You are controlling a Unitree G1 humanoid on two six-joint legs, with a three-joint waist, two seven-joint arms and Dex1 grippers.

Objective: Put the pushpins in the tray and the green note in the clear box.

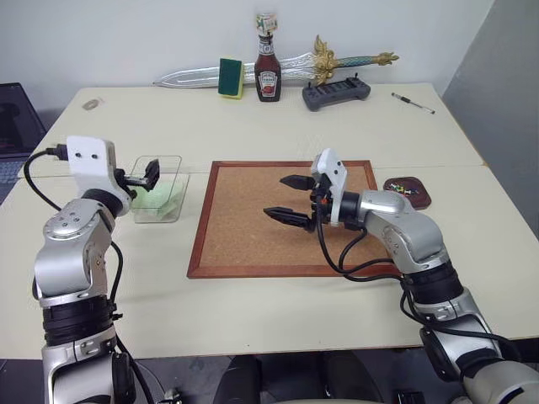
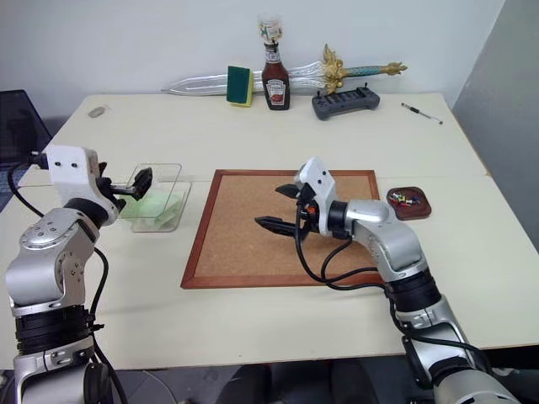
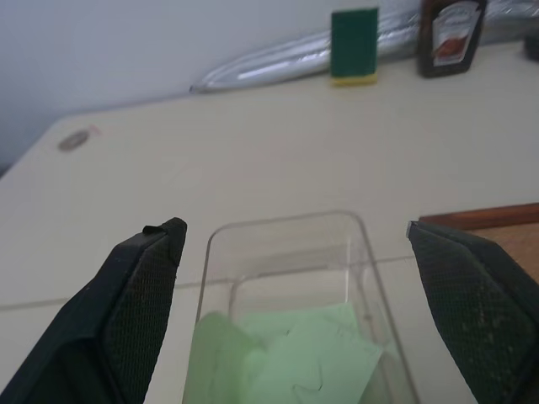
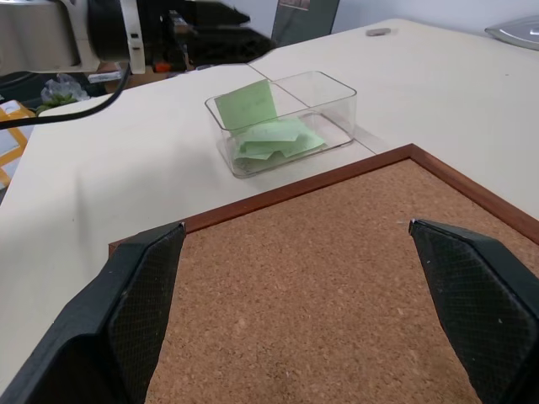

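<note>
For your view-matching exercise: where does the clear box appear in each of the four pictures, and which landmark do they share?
Left eye view: clear box, left of centre, beside the cork board.
Right eye view: left of centre, again off the board's left edge.
Left wrist view: bottom centre, holding the green note.
Right wrist view: upper centre, beyond the board's corner.
Shared landmark: the cork board's wooden frame.
</note>
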